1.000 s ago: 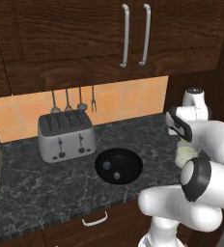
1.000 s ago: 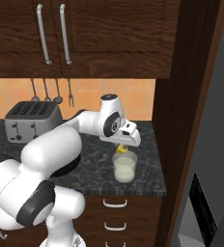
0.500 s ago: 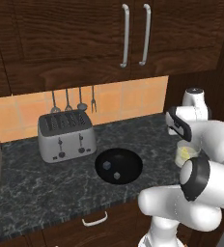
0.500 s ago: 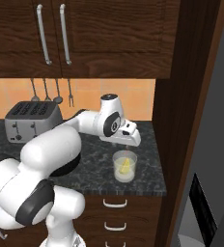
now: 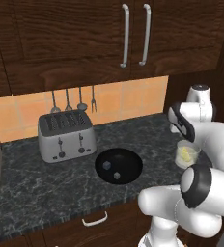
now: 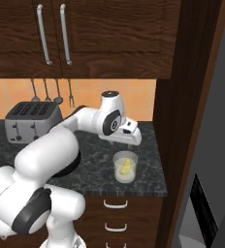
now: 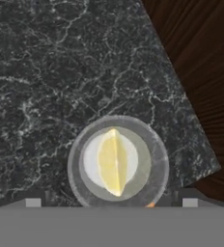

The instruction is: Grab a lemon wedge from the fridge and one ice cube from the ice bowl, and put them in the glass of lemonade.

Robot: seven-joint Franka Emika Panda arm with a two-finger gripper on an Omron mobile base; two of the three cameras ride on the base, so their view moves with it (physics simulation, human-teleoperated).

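White arm in foreground, reaching over dark marble desk (image 6: 92, 167). End effector (image 6: 129, 142) hovers just above glass of lemonade (image 6: 125, 167), jaws spread wide, empty. Lemon wedge (image 7: 112, 161) sits inside glass. Further left, black ice bowl (image 5: 119, 165) holds ice cubes (image 5: 106, 165); toaster (image 5: 66, 135) behind. Risk: low swing toward bowl clips glass rim, tips lemonade near desk edge.

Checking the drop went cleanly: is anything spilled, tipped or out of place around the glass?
Nothing stands out. The glass of lemonade stands upright on the counter, the lemon wedge sits inside it, and no spill shows around it.
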